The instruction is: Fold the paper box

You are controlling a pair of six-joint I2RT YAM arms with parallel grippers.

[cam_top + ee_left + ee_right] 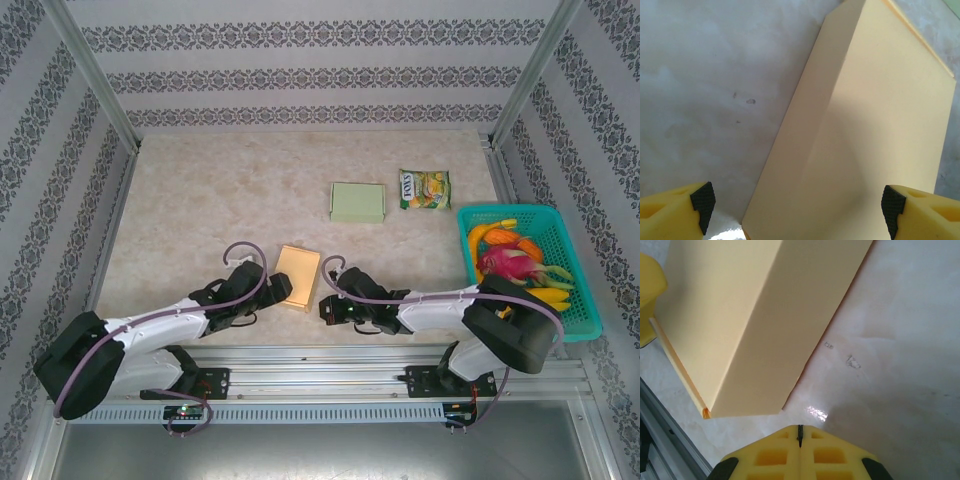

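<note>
Bench [200, 200]: pale marbled top, patterned walls on three sides.
Left jaws: spread wide and pinching nothing. The black pads [702, 200] stand far apart, and the paper box [865, 125] lies just ahead, in line with the gap between them.
Paper box [298, 277]: tan, lying flat and apparently closed up, with one set of jaws at either side of its near end.
Right jaws: pressed together and empty. The box's near corner sits just ahead of the tips and to their left, apart from them.
Beyond the right jaws: green box [357, 202], snack packet [425, 188] and fruit basket [500, 209], all well apart from the work.
Step, as I judge it: seating the last fold.
Doing it well: bring the left jaws squarely over the box's width before they close, so the walls aren't crushed. Use the shut right tips as a blunt pusher along the seam, pressing gently so the box doesn't skid.
</note>
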